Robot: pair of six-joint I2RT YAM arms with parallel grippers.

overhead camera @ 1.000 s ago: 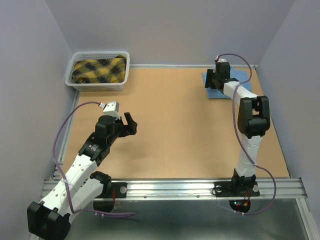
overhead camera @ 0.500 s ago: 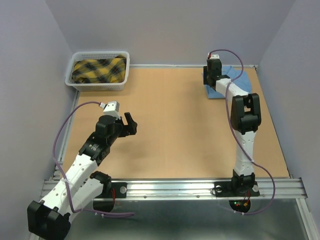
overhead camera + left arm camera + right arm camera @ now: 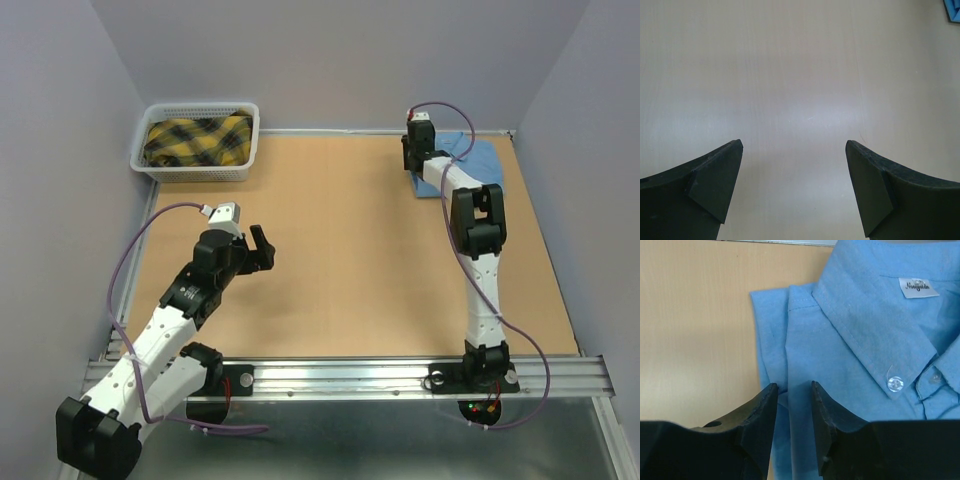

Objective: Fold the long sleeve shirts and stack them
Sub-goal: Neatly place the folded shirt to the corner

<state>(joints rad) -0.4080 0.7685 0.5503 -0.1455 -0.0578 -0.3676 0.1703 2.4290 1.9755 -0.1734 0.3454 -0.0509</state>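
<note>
One light blue shirt (image 3: 850, 355) lies folded in the far right corner of the table (image 3: 340, 260), close to the far edge and near the right wall. Its collar (image 3: 865, 325) is pointed and lies flat, with a white button (image 3: 895, 383) at the tip and a small white label (image 3: 918, 288) inside the neck. The left side of the shirt shows two straight folded edges, one just beside the other, with bare table to the left of them.

The right gripper (image 3: 792, 386) stands over this left side. Its fingers are close together, with only a narrow gap, and blue cloth shows in that gap. I cannot tell if they pinch it.

A wide stretch of bare table runs from the shirt to the near edge and to the left. The left gripper (image 3: 795, 145) hangs above it with its fingers wide apart, holding nothing. In the far left corner stands a white basket (image 3: 190, 173) with yellow and black plaid cloth (image 3: 200, 140) inside, well apart from the shirt.
</note>
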